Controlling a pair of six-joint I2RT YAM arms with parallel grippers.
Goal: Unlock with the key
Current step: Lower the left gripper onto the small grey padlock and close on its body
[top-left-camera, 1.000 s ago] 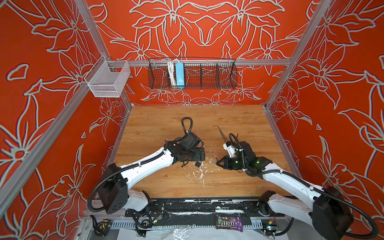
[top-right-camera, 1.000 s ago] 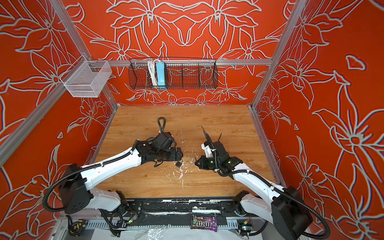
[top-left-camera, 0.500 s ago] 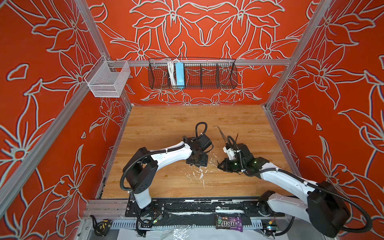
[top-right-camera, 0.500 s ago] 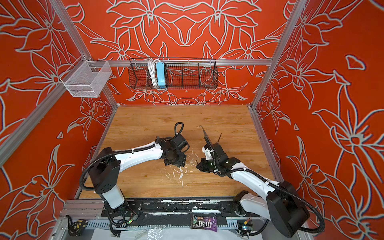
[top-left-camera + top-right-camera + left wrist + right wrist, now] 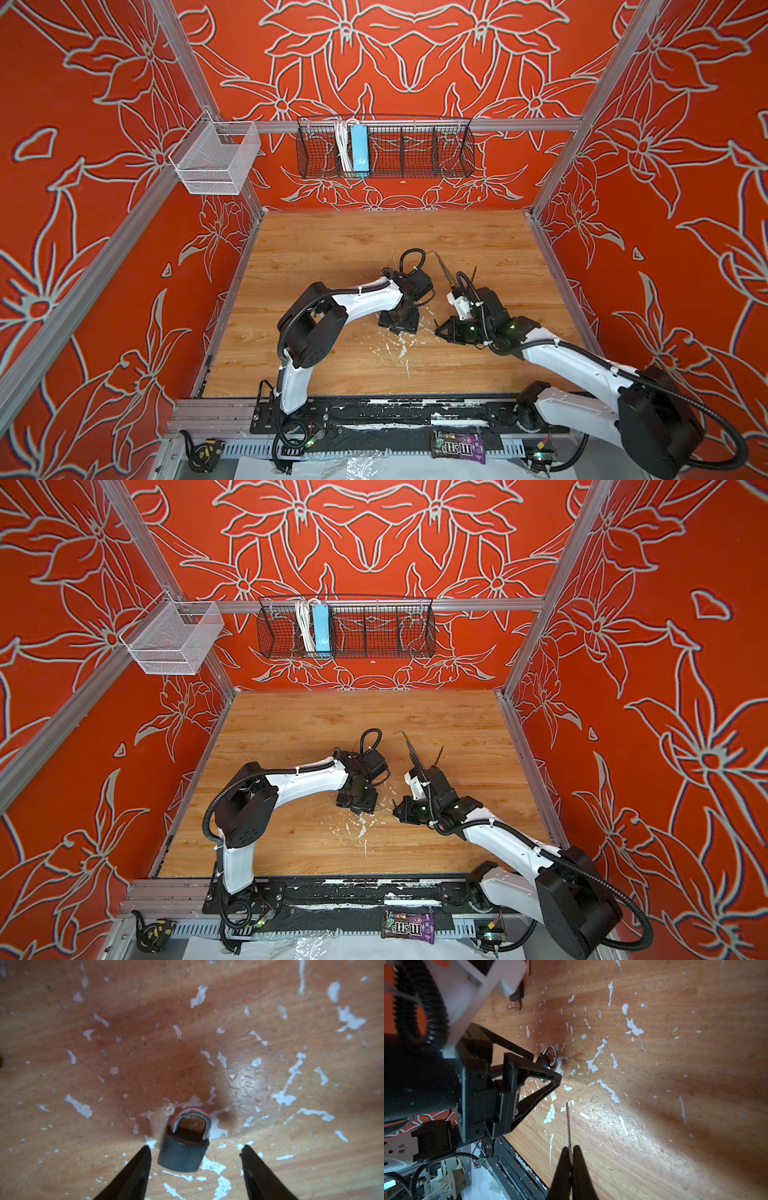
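Wooden tabletop (image 5: 145,1053), flaked with white patches, carries the small dark grey padlock (image 5: 182,1153), which lies flat with its silver shackle (image 5: 192,1110) pointing away from the left gripper (image 5: 195,1150). That gripper hangs low over the padlock with its black fingers (image 5: 133,1176) spread apart, one on each side of the body. One tip sits just beside the body with a sliver of wood showing between them, and the other stands clearly off. The right gripper (image 5: 571,1150) has its fingers pressed together on the key (image 5: 568,1120), a thin coppery blade seen edge-on. The blade juts past the tips toward the padlock and stops short of it. In both top views the two grippers face each other near the middle of the tabletop, close but apart, and the left one hides the padlock.
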